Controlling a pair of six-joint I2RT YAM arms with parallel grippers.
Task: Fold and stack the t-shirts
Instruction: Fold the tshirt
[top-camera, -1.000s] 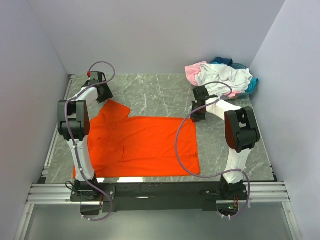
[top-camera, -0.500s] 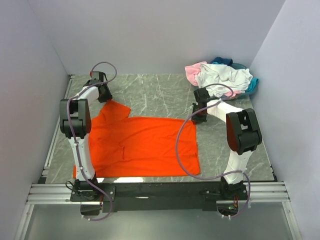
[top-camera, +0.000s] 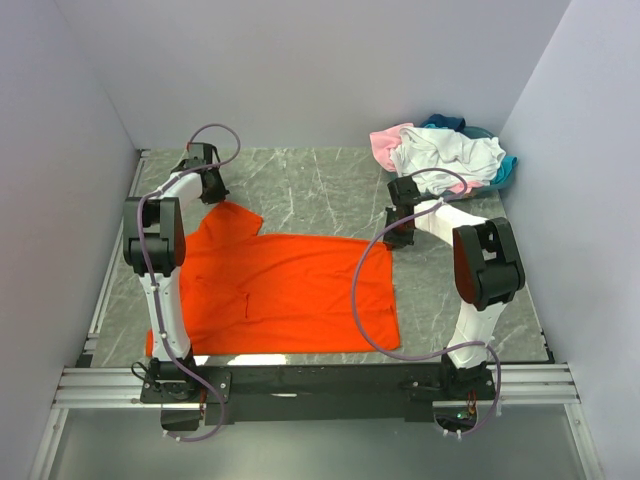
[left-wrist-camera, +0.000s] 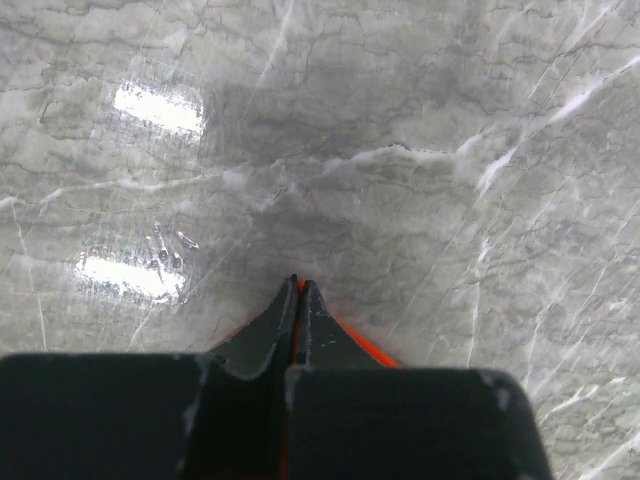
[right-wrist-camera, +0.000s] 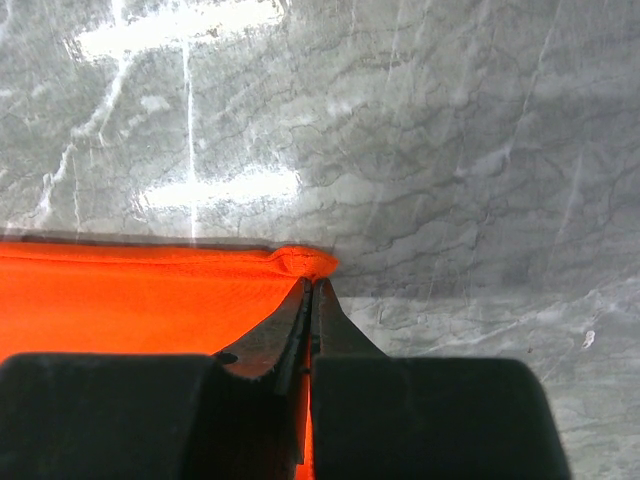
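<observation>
A bright orange short-sleeved fabric t-shirt (top-camera: 290, 290) is spread flat on the grey marble-patterned table (top-camera: 320, 185), with its near edge close to the arm bases. Its long axis is laid left to right, and one sleeve is pointed toward the far left. That sleeve's tip is pinched between the closed fingers of the left gripper (left-wrist-camera: 300, 292). The shirt's far right corner, slightly puckered, is clamped by the right gripper (right-wrist-camera: 312, 288). Farther off, a heap of white, pale pink and teal blue fabric t-shirts (top-camera: 445, 155) is piled in the far right corner.
</observation>
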